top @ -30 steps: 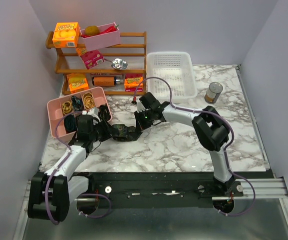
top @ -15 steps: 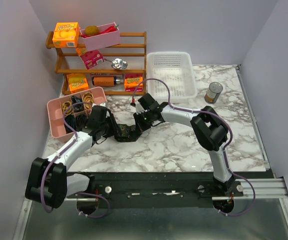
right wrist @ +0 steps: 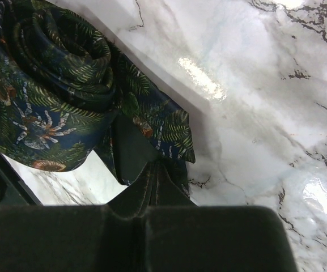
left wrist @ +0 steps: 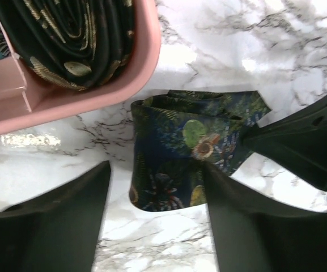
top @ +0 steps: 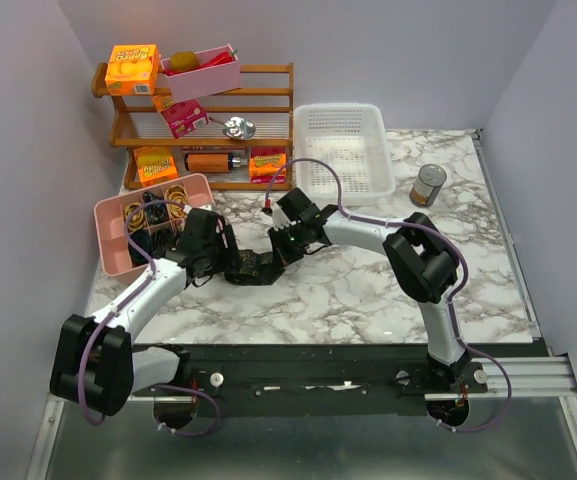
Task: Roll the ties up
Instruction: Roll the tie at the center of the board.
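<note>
dark fabric, the tie (left wrist: 191, 153) lies partly rolled on the table (left wrist: 265, 45) just beside the pink tray (left wrist: 146, 62), our right gripper (right wrist: 153, 178) pinching its end, the left gripper (left wrist: 156, 190) spread around it, so we judge the rolling unfinished.

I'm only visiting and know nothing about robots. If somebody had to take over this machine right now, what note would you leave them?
Left gripper: open, fingers either side of the tie, which lies on the table right beside the pink tray.
Right gripper: shut on that tie's loose end.
Done: this tie is partly rolled, with a coil showing in the right wrist view. Several rolled ties already sit in the tray.
Left: finish the roll. It probably then goes into the tray.
</note>
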`<state>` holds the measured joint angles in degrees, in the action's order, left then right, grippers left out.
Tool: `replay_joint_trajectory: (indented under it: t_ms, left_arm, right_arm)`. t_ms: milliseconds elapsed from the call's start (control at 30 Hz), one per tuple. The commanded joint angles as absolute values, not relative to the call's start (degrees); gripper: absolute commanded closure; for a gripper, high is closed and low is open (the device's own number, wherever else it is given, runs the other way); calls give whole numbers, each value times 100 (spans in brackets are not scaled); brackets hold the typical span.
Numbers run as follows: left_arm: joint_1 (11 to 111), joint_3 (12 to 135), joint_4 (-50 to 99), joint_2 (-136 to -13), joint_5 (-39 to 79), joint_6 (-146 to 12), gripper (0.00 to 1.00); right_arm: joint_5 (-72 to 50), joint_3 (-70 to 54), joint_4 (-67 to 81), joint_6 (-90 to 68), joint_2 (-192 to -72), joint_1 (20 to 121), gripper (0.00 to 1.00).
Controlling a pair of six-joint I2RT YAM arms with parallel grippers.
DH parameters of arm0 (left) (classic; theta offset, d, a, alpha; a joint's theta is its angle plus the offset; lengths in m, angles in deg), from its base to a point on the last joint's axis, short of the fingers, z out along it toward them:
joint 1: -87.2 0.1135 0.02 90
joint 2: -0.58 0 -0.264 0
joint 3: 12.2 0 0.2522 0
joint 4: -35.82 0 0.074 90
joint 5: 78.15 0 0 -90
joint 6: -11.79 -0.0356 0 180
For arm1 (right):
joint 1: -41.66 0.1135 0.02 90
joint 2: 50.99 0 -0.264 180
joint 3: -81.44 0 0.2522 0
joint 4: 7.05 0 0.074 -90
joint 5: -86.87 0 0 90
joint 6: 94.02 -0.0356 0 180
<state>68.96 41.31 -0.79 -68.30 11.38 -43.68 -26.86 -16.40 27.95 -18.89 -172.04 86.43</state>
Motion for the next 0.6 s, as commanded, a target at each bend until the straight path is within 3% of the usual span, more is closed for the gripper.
replay_joint_trajectory:
  t_ms: [0,167,300,400,567]
  left_arm:
    - [6874,3979,-123,-6561,781,-4279,18]
    - [6865,4137,-149,-6112,833,-4358,16]
    - [6638,4444,-289,-5954,833,-4437,21]
    - [6391,4682,-272,-6119,859,-4472,33]
    - [5636,4954,-70,-6735,772,-4516,77]
  right_arm:
    - [-2791,-1705,2992,-1764,-17008,8692,99]
    - [-2774,-1635,3045,-1738,-17105,8701,99]
    - [-2712,-1477,3071,-1747,-17131,8710,99]
    - [-2642,-1424,3089,-1755,-17140,8710,99]
    - [-2624,-1380,3080,-1835,-17175,8701,99]
